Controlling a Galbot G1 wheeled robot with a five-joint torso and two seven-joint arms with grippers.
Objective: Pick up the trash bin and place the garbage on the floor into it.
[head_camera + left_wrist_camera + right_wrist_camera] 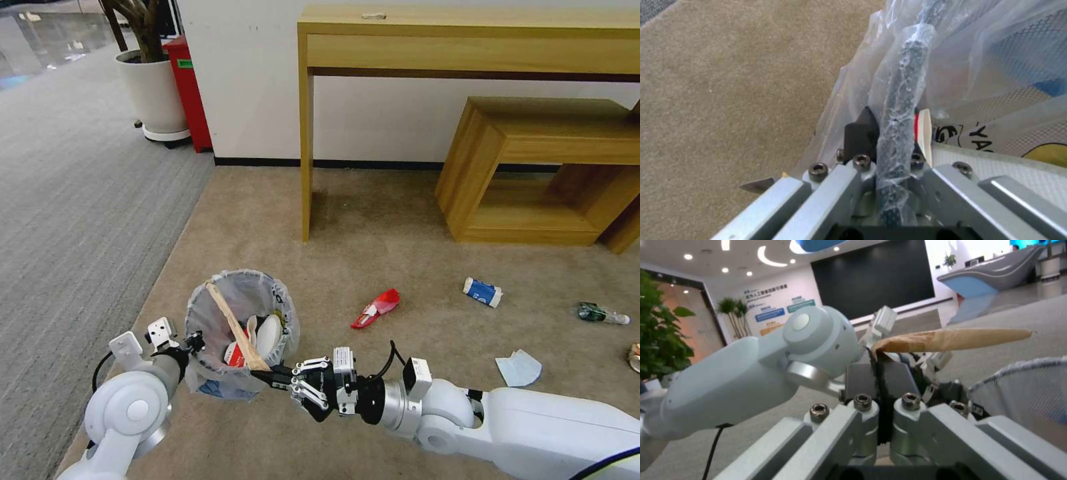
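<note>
Two grippers met at the trash bin (241,328) in the lower left of the head view, where the bin sat on the beige floor (400,247). Pinched on the bin's near-left rim was the left gripper (193,343). Reaching in from the lower right, the right gripper (273,377) was clamped on the lower end of a brown stick (233,327), which slanted up across the bin's mouth over white slippers and a red cup inside. On the carpet to the right lay a red crushed cup (377,308), a blue-white cup (482,292), a small bottle (602,313) and a blue mask (519,369), well apart from one another.

From the left wrist, the left gripper's (889,146) dark fingers (860,133) stood closed on the bin's bag-wrapped rim (902,96), with blue showing through the crinkled plastic (996,60) at upper right.

From the right wrist, the right gripper (882,373) held the stick (951,339) by its end, pads pressed together on it, the stick pointing toward the right edge above the bin's lined rim (1022,373). Behind it stood the left arm (751,373).
</note>
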